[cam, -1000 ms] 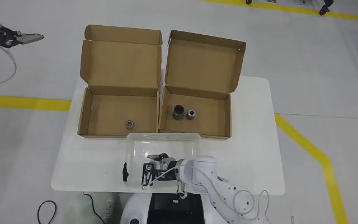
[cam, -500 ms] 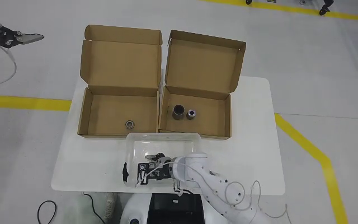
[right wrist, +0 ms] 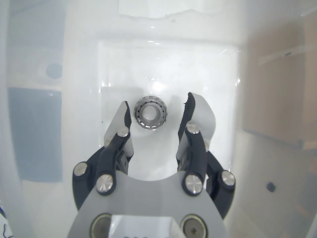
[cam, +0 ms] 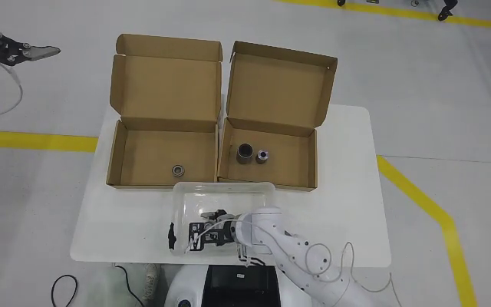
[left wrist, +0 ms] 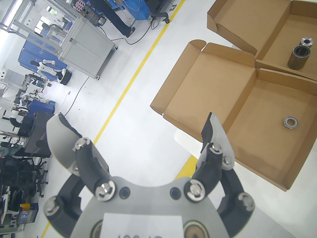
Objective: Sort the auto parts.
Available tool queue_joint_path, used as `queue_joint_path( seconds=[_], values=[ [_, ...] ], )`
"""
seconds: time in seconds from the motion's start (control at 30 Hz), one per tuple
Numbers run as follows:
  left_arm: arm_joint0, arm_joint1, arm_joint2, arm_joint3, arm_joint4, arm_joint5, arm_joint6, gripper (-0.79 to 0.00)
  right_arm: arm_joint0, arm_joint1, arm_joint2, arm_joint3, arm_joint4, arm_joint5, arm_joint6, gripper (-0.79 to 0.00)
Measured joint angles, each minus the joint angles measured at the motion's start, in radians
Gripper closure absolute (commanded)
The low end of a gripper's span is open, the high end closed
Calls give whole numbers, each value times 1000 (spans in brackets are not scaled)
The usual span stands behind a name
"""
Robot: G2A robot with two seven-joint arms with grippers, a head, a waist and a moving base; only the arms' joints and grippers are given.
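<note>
The right arm point(cam: 276, 230) is glossy white, with thin cable looped alongside; left gripper point(left wrist: 135, 118) and right gripper point(right wrist: 157, 105) share grey plates, silver screws, black links.

We saw a pale grey floor point(cam: 430, 84) crossed by yellow lines point(cam: 46, 141), a white tabletop point(cam: 345, 192), and farther off a metal-framed enclosure point(left wrist: 81, 43), blue workbenches point(left wrist: 138, 1), black chairs point(left wrist: 22, 174) and what was perhaps a bright window point(left wrist: 49, 11).

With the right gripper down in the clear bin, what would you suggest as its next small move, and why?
Probably close the right gripper on the bearing. Its jaws stand open, and the bearing lies between them on the floor of the clear bin, close to one side, so it may slide a little as they close.
</note>
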Motion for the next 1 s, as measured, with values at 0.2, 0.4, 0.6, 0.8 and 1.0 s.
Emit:
queue_joint_path(
  seconds=[0.2,0.4,0.6,0.8,1.0],
  values=[
    [0,0,0,0,0,0,0,-785,9,-3,-8,8,8,32,15,-354],
    [0,0,0,0,0,0,0,-785,12,-3,-16,14,7,44,4,-3],
    [0,0,0,0,0,0,0,-785,19,-3,-26,3,-12,63,0,0],
    [0,0,0,0,0,0,0,-785,10,3,-18,-33,-30,91,-33,0],
    [0,0,0,0,0,0,0,-785,-21,19,21,-53,-19,116,-186,0]
  ],
)
